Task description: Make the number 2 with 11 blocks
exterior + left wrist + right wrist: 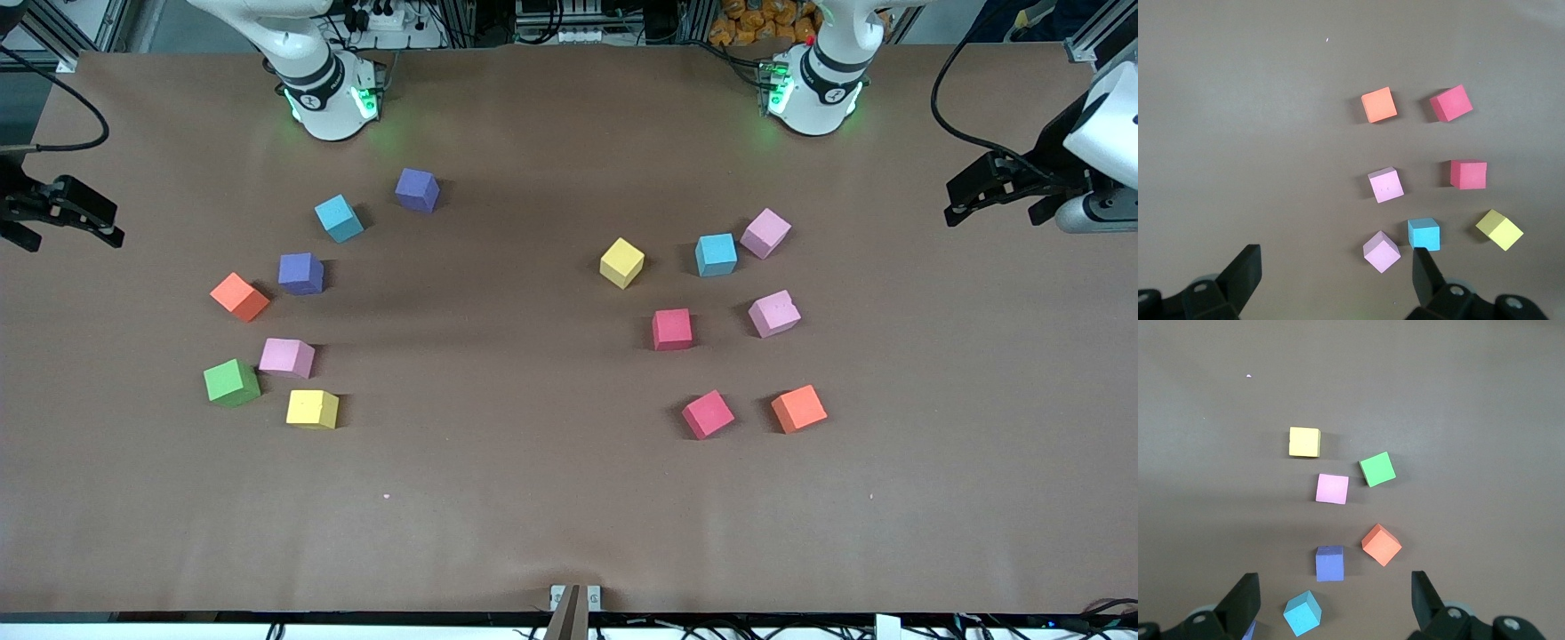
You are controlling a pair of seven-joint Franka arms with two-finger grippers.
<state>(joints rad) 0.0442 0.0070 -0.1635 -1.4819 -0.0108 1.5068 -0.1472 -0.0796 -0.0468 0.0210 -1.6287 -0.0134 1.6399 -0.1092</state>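
The blocks lie scattered in two loose groups, and no number 2 is in view. Toward the right arm's end are a cyan block, a purple block, an orange block, a pink block, a green block and a yellow block. Toward the left arm's end are a yellow block, a red block, a pink block and an orange block. My right gripper and left gripper hang open and empty, high over the table's two ends.
Both arm bases stand along the edge of the brown table farthest from the front camera. A small bracket sits at the table's nearest edge. A wide bare strip runs between the two groups.
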